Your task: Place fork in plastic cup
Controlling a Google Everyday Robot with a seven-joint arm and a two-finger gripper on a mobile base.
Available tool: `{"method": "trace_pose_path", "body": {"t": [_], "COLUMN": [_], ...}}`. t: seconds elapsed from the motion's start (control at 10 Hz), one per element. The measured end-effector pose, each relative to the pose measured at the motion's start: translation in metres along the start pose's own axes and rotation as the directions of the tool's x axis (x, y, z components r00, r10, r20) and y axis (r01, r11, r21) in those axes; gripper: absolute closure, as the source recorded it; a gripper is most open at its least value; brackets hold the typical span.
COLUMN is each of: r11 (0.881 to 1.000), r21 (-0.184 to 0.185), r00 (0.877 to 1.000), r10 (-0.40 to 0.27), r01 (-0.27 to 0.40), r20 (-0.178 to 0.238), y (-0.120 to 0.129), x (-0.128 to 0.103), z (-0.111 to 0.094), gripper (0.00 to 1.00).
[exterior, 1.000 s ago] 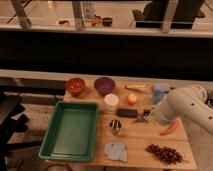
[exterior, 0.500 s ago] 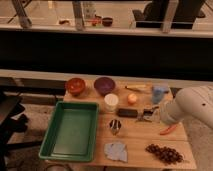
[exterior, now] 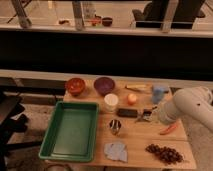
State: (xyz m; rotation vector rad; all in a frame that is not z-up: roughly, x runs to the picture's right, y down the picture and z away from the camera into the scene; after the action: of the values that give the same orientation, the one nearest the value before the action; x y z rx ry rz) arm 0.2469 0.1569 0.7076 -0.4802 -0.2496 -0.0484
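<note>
Fork (exterior: 145, 115) is by my claw above the worktop (exterior: 135, 137), near the white cup (exterior: 111, 102); claw state I cannot tell. Blue plastic cup (exterior: 160, 93) stands just behind. I'd make sure the fork is gripped firmly, then drop it in vertically.

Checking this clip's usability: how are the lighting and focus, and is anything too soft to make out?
Camera view: dim, warm light, dark band behind the table; soft throughout. The claw is a blur by the arm's end, right of centre; the fork cannot be made out. The plastic cup and green tray read clearly.
</note>
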Motion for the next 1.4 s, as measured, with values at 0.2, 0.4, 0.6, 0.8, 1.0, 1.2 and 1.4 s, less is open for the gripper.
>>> {"method": "trace_pose_path", "body": {"t": [0.2,0.4,0.6,0.8,1.0,1.2,1.4], "r11": [1.000,0.999,0.999,0.998,0.998,0.997,0.997], "r21": [0.001,0.008,0.013,0.019,0.022,0.023,0.026], "r00": [1.000,0.998,0.997,0.996,0.995,0.994,0.994], "r10": [-0.019,-0.033,-0.052,-0.062,-0.065,-0.067,-0.070], "r01": [0.019,0.034,0.053,0.064,0.067,0.070,0.073], "r20": [-0.017,-0.045,-0.057,-0.068,-0.075,-0.080,-0.084], "y": [-0.005,-0.017,-0.027,-0.036,-0.044,-0.052,-0.062], "x": [0.002,0.009,0.013,0.019,0.024,0.030,0.035], "z": [0.006,0.010,0.015,0.016,0.014,0.021,0.028], "gripper": [0.96,0.96,0.96,0.96,0.96,0.96,0.96]}}
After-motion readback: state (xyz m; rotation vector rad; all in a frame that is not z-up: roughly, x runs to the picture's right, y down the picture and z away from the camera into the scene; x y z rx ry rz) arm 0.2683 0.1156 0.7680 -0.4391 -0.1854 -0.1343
